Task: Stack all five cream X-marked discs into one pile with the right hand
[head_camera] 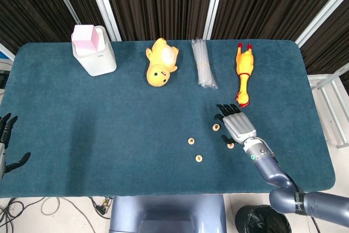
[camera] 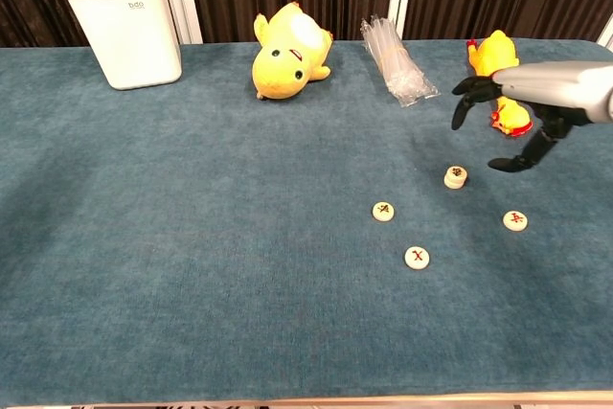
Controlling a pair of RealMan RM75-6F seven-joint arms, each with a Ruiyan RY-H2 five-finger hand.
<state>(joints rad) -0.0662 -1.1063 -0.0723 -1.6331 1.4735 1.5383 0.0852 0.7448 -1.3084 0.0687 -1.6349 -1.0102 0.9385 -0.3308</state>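
A short pile of cream X-marked discs (head_camera: 216, 127) (camera: 456, 177) sits right of the table's middle. Three single discs lie flat nearby: one (head_camera: 191, 141) (camera: 384, 211) to the pile's left, one (head_camera: 199, 158) (camera: 417, 257) nearer the front, and one (head_camera: 230, 145) (camera: 516, 220) to the right. My right hand (head_camera: 238, 125) (camera: 525, 110) hovers raised above the cloth, right of the pile and over the right-hand disc, fingers spread and holding nothing. My left hand (head_camera: 6, 141) hangs off the table's left edge with its fingers apart and empty.
Along the back stand a white box with a pink insert (head_camera: 94, 50) (camera: 124, 26), a yellow plush duck (head_camera: 160, 64) (camera: 287, 50), a clear bag of straws (head_camera: 203, 69) (camera: 395, 69) and a rubber chicken (head_camera: 244, 75) (camera: 495, 56) just behind my right hand.
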